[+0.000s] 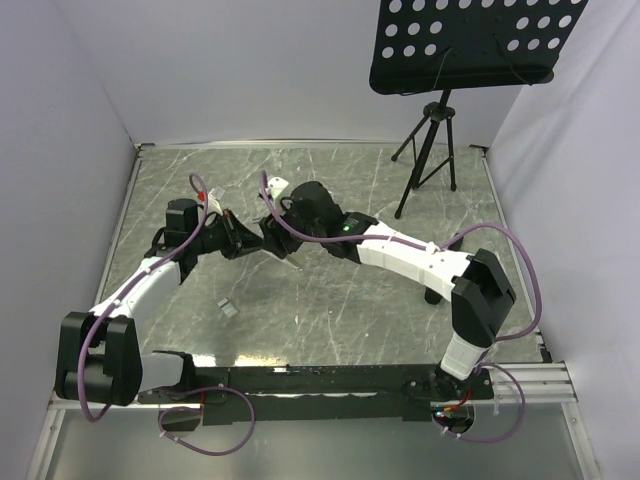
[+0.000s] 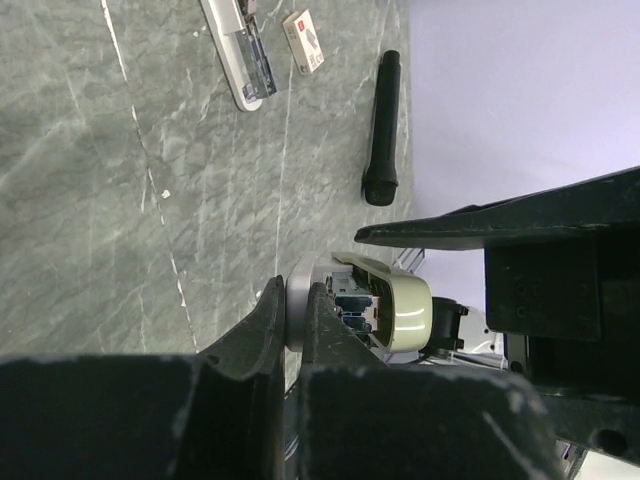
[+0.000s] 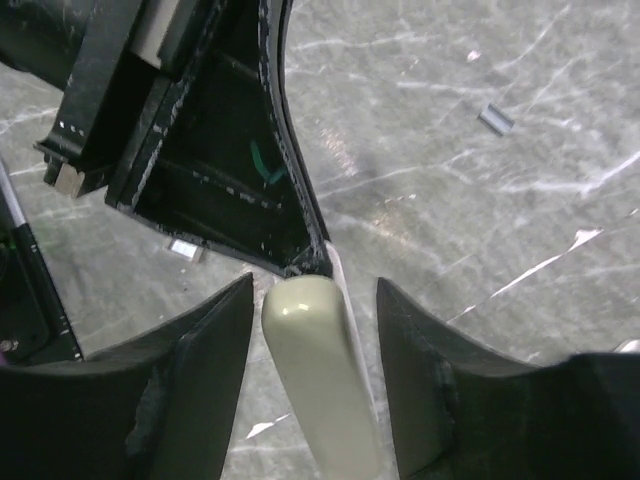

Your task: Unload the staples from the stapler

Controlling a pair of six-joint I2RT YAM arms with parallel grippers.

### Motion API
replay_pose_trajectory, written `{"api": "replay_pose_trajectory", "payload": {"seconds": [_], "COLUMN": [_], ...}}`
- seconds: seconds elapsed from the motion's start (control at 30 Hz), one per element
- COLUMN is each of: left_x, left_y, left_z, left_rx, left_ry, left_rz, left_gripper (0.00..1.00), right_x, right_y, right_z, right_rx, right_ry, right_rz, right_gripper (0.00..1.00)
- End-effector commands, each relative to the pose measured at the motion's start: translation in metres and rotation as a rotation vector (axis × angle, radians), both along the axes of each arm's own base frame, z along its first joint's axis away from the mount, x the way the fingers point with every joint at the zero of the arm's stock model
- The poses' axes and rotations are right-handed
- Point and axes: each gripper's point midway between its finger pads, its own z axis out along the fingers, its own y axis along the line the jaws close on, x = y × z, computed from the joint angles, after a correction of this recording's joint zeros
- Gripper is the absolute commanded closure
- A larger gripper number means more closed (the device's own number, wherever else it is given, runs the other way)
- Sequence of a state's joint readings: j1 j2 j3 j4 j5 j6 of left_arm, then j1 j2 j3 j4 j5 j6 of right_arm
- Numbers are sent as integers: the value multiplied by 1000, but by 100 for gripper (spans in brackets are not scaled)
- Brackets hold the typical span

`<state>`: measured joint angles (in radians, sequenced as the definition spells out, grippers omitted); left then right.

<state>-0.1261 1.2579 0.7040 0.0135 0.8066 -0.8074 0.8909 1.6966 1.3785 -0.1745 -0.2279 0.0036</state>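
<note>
My right claw [image 3: 315, 288] fills the bottom of my right wrist view. Its two black fingers [image 3: 200, 380] stand wide, one on either side of the rounded cream end of the stapler [image 3: 320, 380]. A thin gap shows on each side, so they are around it and not pinching it.

Just beyond, my left claw [image 2: 295, 292] reaches in from the left side. Its fingers are drawn narrow and clamp a silvery metal edge of the stapler, with the cream shell and some dark inner parts showing beside them. The stapler hangs above the grey marbled table [image 1: 380, 300], left of the middle, where my two claws meet.

A loose strip of staples [image 1: 227, 307] lies flat on the table on the near side of the claws, apart from the stapler. A second small silvery bit [image 3: 185, 248] lies beneath my left claw's body; it is too small to tell what it is.

Past my left claw a long white bar [image 2: 238, 55] with a grey ribbed piece at its end lies on the table. A small card [image 2: 303, 40] is just beside it and a black rod [image 2: 382, 130] is near them. A black tripod stand [image 1: 425, 150] stands at the far right.
</note>
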Motion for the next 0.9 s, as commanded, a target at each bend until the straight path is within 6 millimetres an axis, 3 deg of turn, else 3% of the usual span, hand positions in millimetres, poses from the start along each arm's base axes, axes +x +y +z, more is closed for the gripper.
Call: {"api": "replay_pose_trajectory", "payload": {"seconds": [0.0, 0.07, 0.17, 0.23, 0.53, 0.87], "left_x": [-1, 0, 1, 3, 13, 16], "left_y": [-7, -7, -4, -1, 27, 26], "left_z": [20, 20, 14, 9, 16, 25], "left_rx": [-52, -51, -26, -23, -51, -67], "left_ry": [-60, -64, -54, -38, -29, -37], "left_rz": [-35, -35, -26, -19, 42, 34], "left_gripper": [99, 99, 99, 99, 99, 99], "right_x": [10, 13, 14, 15, 19, 13], "right_y": [16, 16, 10, 2, -52, -69], "right_z": [25, 24, 27, 30, 17, -5], "right_rx": [38, 26, 28, 19, -18, -24], "right_ry": [-61, -64, -78, -91, -75, -20], "right_rz": [0, -16, -37, -65, -166, -184], "right_gripper": [52, 67, 80, 83, 79, 77]}}
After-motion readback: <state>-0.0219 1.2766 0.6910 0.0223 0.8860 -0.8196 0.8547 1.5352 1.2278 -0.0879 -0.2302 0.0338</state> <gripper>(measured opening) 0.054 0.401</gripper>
